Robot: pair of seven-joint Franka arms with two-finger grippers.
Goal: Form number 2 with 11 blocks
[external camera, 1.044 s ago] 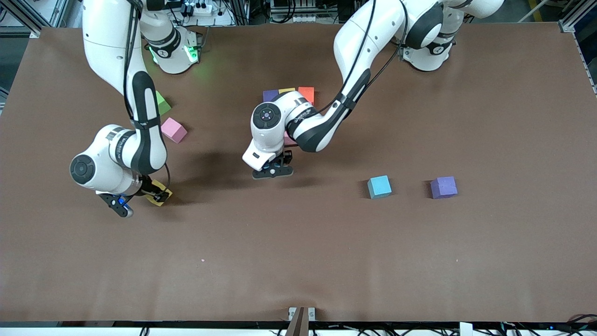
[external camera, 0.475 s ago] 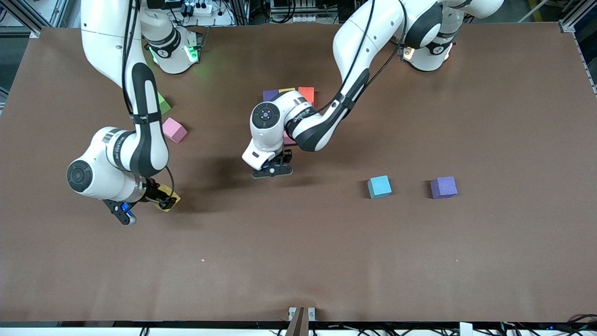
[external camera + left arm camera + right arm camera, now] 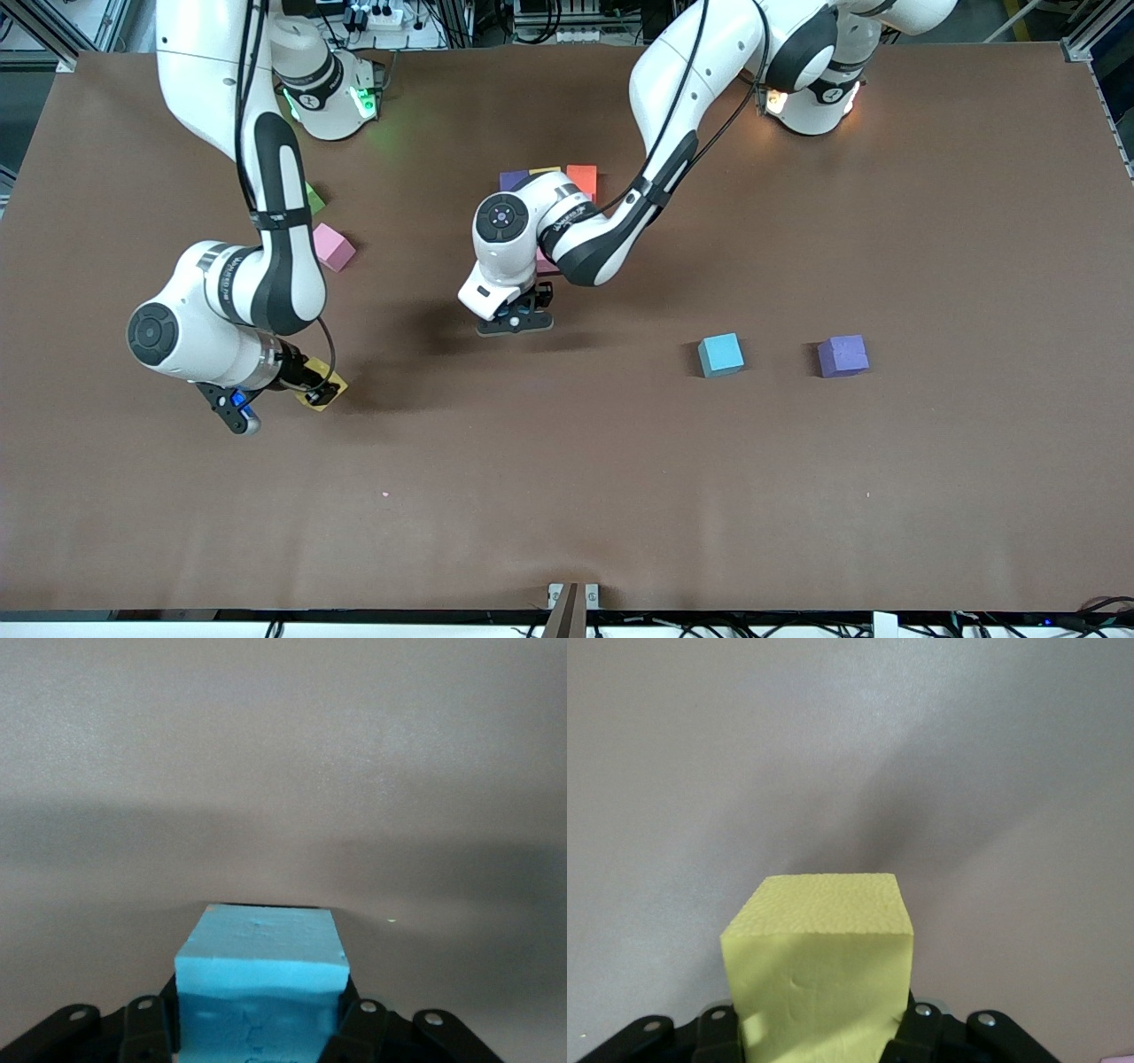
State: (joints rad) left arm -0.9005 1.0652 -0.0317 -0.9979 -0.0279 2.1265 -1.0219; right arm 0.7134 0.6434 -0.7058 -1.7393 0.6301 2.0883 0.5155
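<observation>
Carrying cubes, both arms. Left gripper (image 3: 516,321) clamps a blue block (image 3: 259,979) at 6 o'clock of the started row (image 3: 549,178), nearer it. Right gripper (image 3: 282,390) clamps a yellow block (image 3: 819,970), over table (image 3: 567,496) toward its own end.

I see brown table (image 3: 567,496); from light blue cube (image 3: 720,354): purple cube (image 3: 842,355) beside, toward left arm's end; pink cube (image 3: 332,246) well apart, toward right arm's end.

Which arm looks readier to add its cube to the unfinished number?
Probably the left. Its gripper holds a light blue cube right by the started cluster, near its pink cube. The right gripper holds a yellow cube out toward the right arm's end of the table.
</observation>
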